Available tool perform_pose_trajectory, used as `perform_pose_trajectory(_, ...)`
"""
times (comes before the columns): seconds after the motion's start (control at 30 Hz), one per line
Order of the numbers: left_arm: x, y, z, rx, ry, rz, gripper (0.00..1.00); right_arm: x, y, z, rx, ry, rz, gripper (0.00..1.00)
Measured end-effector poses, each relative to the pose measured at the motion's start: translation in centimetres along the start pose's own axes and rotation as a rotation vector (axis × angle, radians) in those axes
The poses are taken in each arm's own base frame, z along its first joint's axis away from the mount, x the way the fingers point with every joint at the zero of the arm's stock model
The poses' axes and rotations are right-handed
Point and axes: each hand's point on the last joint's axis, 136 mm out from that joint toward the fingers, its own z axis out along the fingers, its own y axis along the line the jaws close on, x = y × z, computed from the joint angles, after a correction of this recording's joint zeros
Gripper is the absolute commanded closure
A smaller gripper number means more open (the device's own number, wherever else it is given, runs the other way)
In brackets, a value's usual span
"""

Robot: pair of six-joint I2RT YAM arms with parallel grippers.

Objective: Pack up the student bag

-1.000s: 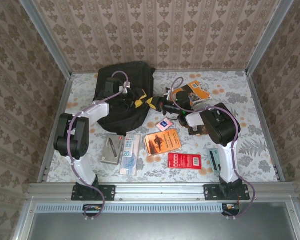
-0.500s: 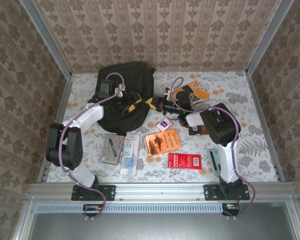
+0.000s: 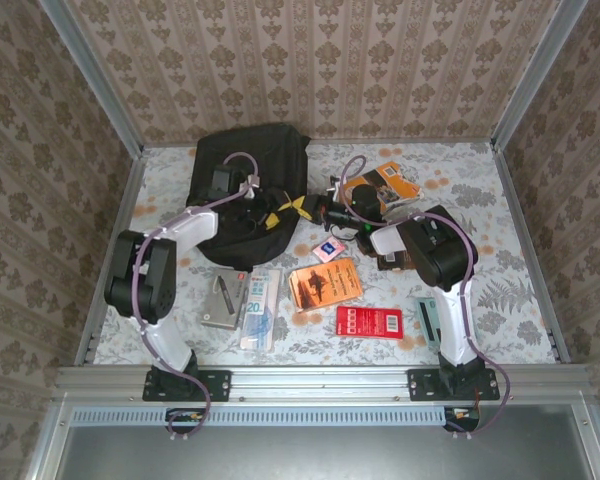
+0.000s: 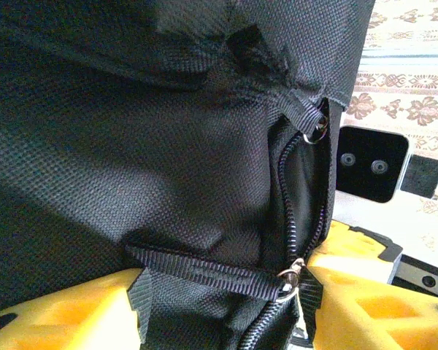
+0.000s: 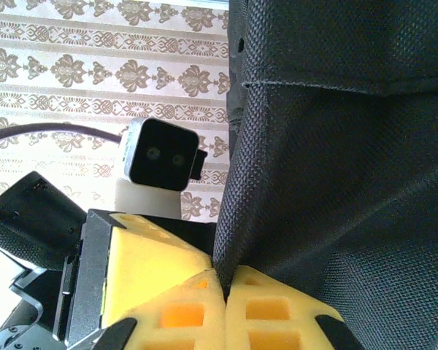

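Note:
The student bag (image 3: 242, 172) lies black and slumped at the back left of the table. My left gripper (image 3: 267, 208) sits at its right flank, open. In the left wrist view its yellow fingers (image 4: 55, 315) stand wide apart around a bulge of the student bag (image 4: 153, 146), with a zipper (image 4: 286, 189) and a webbing strap (image 4: 204, 271) running between them. My right gripper (image 3: 302, 207) meets the bag from the right. In the right wrist view the right gripper (image 5: 224, 281) is shut on a fold of the student bag (image 5: 336, 168).
Loose items lie in front of the bag: a grey case (image 3: 223, 298), a white-and-blue pack (image 3: 261, 300), an orange book (image 3: 323, 283), a red packet (image 3: 369, 321) and a pink card (image 3: 327, 249). Another orange book (image 3: 388, 184) lies at the back right. Walls enclose the table.
The left jaws have widened around the bag. The left arm's elbow swung out to the left and came back. The right gripper has kept its pinch on the fabric.

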Motion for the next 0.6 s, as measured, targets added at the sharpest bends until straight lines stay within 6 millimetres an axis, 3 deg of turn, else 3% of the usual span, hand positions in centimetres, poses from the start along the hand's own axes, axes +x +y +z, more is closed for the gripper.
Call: perform_pose_trajectory(0.6,-0.8,-1.0,0.3,0.035,-0.028,-0.028,0.56,0.0,0.5,0.0,-0.034,-0.007,0.002,1.00)
